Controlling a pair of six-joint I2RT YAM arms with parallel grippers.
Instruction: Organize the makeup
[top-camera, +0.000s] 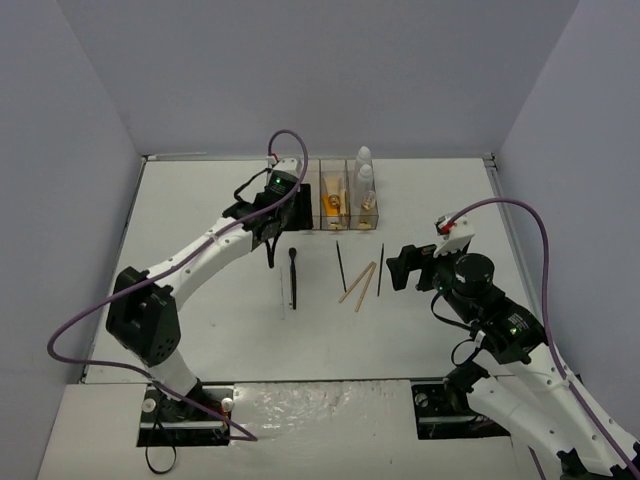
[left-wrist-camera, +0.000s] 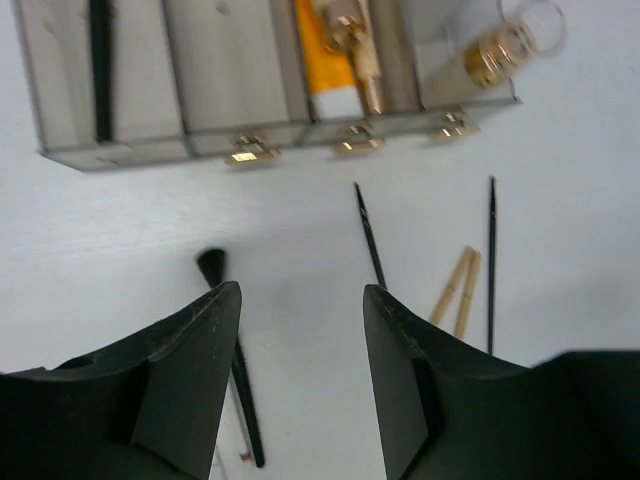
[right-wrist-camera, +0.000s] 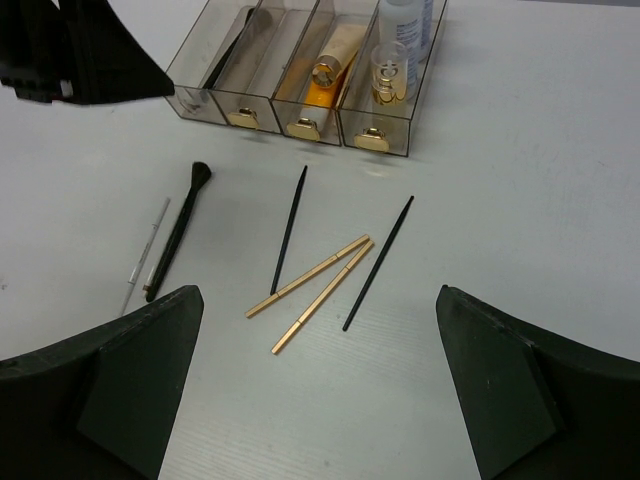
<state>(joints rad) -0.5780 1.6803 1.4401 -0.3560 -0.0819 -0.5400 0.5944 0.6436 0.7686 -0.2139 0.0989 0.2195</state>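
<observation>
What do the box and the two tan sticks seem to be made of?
The box looks like smoky clear plastic: an orange tube shows through its walls. The two tan sticks look like gold-toned metal or glossy plastic; they catch light.

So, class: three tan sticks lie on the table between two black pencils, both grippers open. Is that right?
No: two tan sticks, not three, as the right wrist view shows. They lie between the black pencils, and the left gripper and right gripper are open.
</observation>
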